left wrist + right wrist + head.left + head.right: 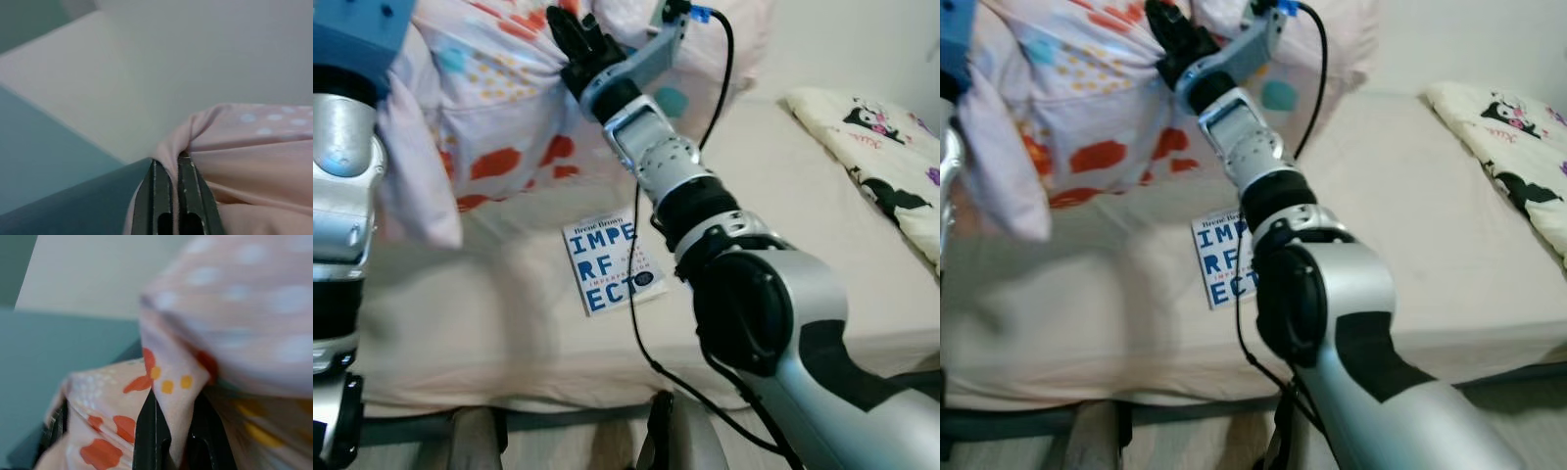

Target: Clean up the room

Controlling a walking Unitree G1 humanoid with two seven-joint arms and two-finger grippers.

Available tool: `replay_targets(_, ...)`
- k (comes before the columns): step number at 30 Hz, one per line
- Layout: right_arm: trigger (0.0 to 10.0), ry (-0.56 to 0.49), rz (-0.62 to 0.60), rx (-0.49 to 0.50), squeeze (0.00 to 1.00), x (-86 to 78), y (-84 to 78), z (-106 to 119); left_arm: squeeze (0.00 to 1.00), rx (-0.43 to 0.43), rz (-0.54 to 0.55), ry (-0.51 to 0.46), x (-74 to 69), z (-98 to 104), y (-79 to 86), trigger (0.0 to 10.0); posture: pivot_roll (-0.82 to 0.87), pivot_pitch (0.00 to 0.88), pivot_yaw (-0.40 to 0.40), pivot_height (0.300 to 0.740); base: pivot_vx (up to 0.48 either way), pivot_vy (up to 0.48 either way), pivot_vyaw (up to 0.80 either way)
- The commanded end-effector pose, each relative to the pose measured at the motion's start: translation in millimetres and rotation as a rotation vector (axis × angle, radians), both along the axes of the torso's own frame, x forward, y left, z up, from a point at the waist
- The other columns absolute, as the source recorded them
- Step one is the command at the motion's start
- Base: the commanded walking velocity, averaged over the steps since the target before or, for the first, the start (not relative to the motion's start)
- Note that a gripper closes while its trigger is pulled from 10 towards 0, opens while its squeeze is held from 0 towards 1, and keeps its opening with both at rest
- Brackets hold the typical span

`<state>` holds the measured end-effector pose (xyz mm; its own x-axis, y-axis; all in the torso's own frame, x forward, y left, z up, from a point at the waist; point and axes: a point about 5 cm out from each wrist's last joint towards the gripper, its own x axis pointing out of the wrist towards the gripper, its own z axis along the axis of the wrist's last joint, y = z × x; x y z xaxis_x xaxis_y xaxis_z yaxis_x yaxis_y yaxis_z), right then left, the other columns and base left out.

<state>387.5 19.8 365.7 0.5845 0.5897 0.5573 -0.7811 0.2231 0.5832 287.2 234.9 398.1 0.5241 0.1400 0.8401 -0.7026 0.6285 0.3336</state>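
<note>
A pink blanket point(499, 108) with red, yellow and blue prints is lifted above the bed. My right gripper point(570, 37) is shut on a fold of the blanket point(171, 382) near its top middle. My left gripper point(171, 171) is shut on a plain pink edge of the blanket point(234, 147), up at the far left, where the left arm point(342, 147) rises out of view. A white book point(612, 260) with blue letters lies flat on the beige mattress point(783, 186), just below the hanging blanket and beside my right forearm.
A cream quilt with black cartoon figures point(881, 157) lies along the right side of the bed. The bed's front edge point(529, 392) runs across the bottom, with the floor below. A black cable point(641, 323) hangs from my right arm over the book.
</note>
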Motion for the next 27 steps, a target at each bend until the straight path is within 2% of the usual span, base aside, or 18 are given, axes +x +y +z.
replay_targets(1,9.5,-0.116,0.019,-0.039,0.00,-6.3,4.7,11.7,0.00,-0.008,0.040,-0.026,-5.1,-3.3,0.7,0.0,0.32,0.130,-0.217,0.535,0.000,0.000,0.00)
replay_targets(4,9.5,-0.123,0.017,-0.083,0.00,-5.8,6.2,4.2,0.00,-0.013,0.042,-0.001,-2.5,-12.6,0.2,0.0,0.31,0.128,-0.215,0.535,0.000,0.000,0.00)
replay_targets(5,10.0,-0.125,0.008,-0.143,0.51,-3.5,5.3,-10.9,0.00,-0.013,0.042,0.055,3.8,-31.0,-2.1,0.0,0.30,0.123,-0.207,0.535,0.000,0.000,0.00)
replay_targets(7,10.0,-0.125,0.008,-0.143,0.51,-3.5,5.3,-10.9,0.00,-0.013,0.042,0.055,3.8,-31.0,-2.1,0.0,0.30,0.123,-0.207,0.535,0.000,0.000,0.00)
replay_targets(8,10.0,-0.088,-0.034,-0.236,1.00,3.5,-4.3,-43.3,0.00,-0.019,0.013,0.166,14.2,-66.8,-10.9,0.0,0.26,0.116,-0.188,0.535,0.000,0.000,0.00)
replay_targets(9,10.0,-0.088,-0.034,-0.236,1.00,3.5,-4.3,-43.3,0.00,-0.019,0.013,0.166,14.2,-66.8,-10.9,0.0,0.26,0.116,-0.188,0.535,0.000,0.000,0.00)
replay_targets(10,10.0,-0.029,-0.096,-0.356,1.00,9.5,-20.6,-87.4,0.00,-0.062,-0.051,0.310,23.6,-113.8,-24.7,0.0,0.23,0.116,-0.174,0.535,0.000,0.000,0.00)
replay_targets(11,10.0,-0.029,-0.096,-0.356,1.00,9.5,-20.6,-87.4,0.00,-0.062,-0.051,0.310,23.6,-113.8,-24.7,0.0,0.23,0.116,-0.174,0.535,0.000,0.000,0.00)
replay_targets(12,10.0,0.050,-0.163,-0.466,1.00,11.0,-41.6,-134.6,0.00,-0.071,-0.132,0.472,28.2,-162.6,-47.2,0.0,0.20,0.113,-0.161,0.535,0.000,0.000,0.00)
replay_targets(14,10.0,0.267,-0.343,-0.639,1.00,4.1,-92.9,-212.5,0.00,-0.171,-0.335,0.757,23.8,-239.6,-88.7,0.0,0.15,0.107,-0.127,0.535,0.000,0.000,0.00)
replay_targets(15,10.0,0.267,-0.343,-0.639,1.00,4.1,-92.9,-212.5,0.00,-0.171,-0.335,0.757,23.8,-239.6,-88.7,0.0,0.15,0.107,-0.127,0.535,0.000,0.000,0.00)
replay_targets(16,10.0,0.349,-0.427,-0.681,1.00,-1.1,-117.9,-235.4,0.00,-0.178,-0.400,0.845,18.4,-259.1,-103.6,0.0,0.13,0.105,-0.122,0.535,0.000,0.000,0.00)
replay_targets(18,10.0,0.434,-0.529,-0.701,1.00,-7.4,-151.3,-254.0,0.00,-0.174,-0.542,0.956,10.9,-275.0,-125.2,0.0,0.11,0.102,-0.109,0.535,0.000,0.000,0.00)
replay_targets(20,10.0,0.434,-0.529,-0.701,1.00,-7.4,-151.3,-254.0,0.00,-0.174,-0.542,0.956,10.9,-275.0,-125.2,0.0,0.11,0.102,-0.109,0.535,0.000,0.000,0.00)
replay_targets(21,10.0,0.450,-0.578,-0.715,1.00,-9.0,-165.4,-256.9,0.00,-0.142,-0.591,0.966,8.2,-274.3,-131.9,0.0,0.11,0.099,-0.108,0.535,0.000,0.000,0.00)
replay_targets(22,10.0,0.450,-0.578,-0.715,1.00,-9.0,-165.4,-256.9,0.00,-0.142,-0.591,0.966,8.2,-274.3,-131.9,0.0,0.11,0.099,-0.108,0.535,0.000,0.000,0.00)
replay_targets(24,10.0,0.497,-0.738,-0.720,1.00,-11.4,-206.0,-255.6,0.00,-0.076,-0.792,1.008,2.9,-268.0,-148.9,0.0,0.10,0.086,-0.095,0.535,0.000,0.000,0.00)
replay_targets(27,10.0,0.520,-0.804,-0.704,1.00,-12.0,-220.7,-252.9,0.00,-0.043,-0.867,1.030,1.3,-264.4,-152.5,0.0,0.10,0.078,-0.092,0.535,0.000,0.000,0.00)
